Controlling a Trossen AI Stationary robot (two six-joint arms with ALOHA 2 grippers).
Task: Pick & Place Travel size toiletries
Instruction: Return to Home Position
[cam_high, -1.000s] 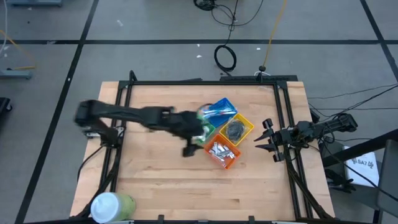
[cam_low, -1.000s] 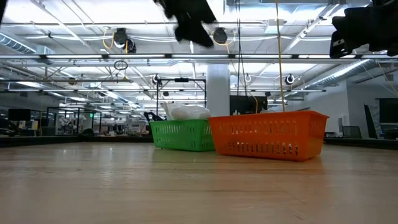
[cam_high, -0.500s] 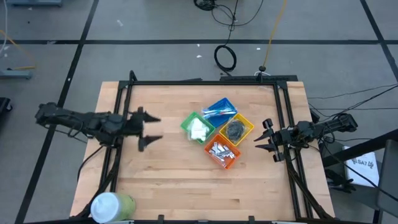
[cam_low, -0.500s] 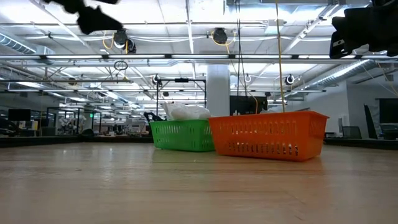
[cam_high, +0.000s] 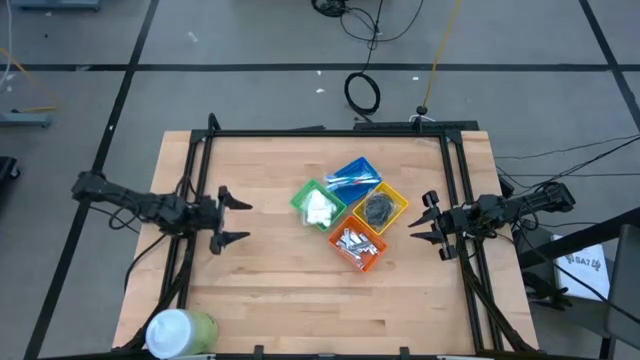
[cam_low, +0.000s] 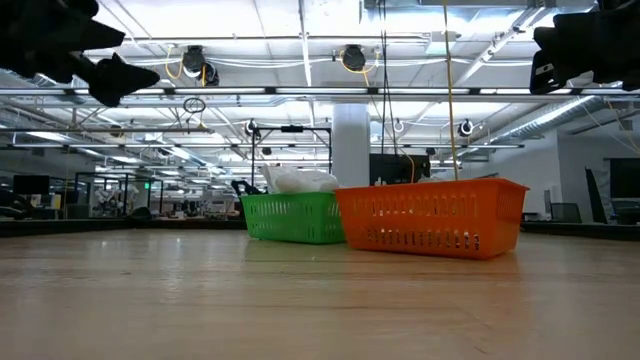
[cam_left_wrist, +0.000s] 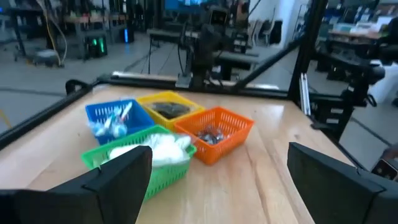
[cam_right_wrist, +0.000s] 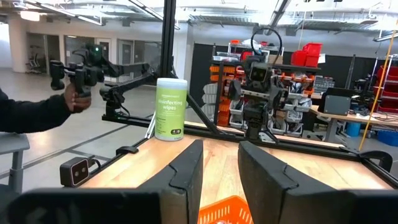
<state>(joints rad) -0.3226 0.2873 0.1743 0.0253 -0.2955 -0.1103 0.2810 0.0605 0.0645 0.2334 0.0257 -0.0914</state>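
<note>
**A:** What could go wrong on the bench (cam_high: 300, 300) from here?

**B:** Little, I'd judge. The left tool (cam_high: 238, 221) hangs just inside the left edge, fingers spread wide with nothing between them. The right tool (cam_high: 428, 225) sits at the right edge, fingers parted and also empty. A low swing by the left arm toward the corner on its side could knock over the green-and-white cylinder (cam_high: 180, 330).

**A:** And the bins?

**B:** All four touch in a cluster right of the bench's middle. The white packets (cam_high: 319, 208) heap above the rim of the green bin (cam_low: 290, 220), so a bump might spill them.

**A:** The smaller toiletries?

**B:** The dark wads (cam_high: 377, 208) are in the yellow bin (cam_high: 396, 196) and the silver pieces (cam_high: 352, 240) in the orange bin (cam_high: 372, 258). The blue-and-white sticks (cam_high: 352, 178) lie in the blue bin (cam_high: 368, 165), long axes running roughly from left edge to right edge. The silver pieces are jumbled, and I can't make out a shared heading.
</note>
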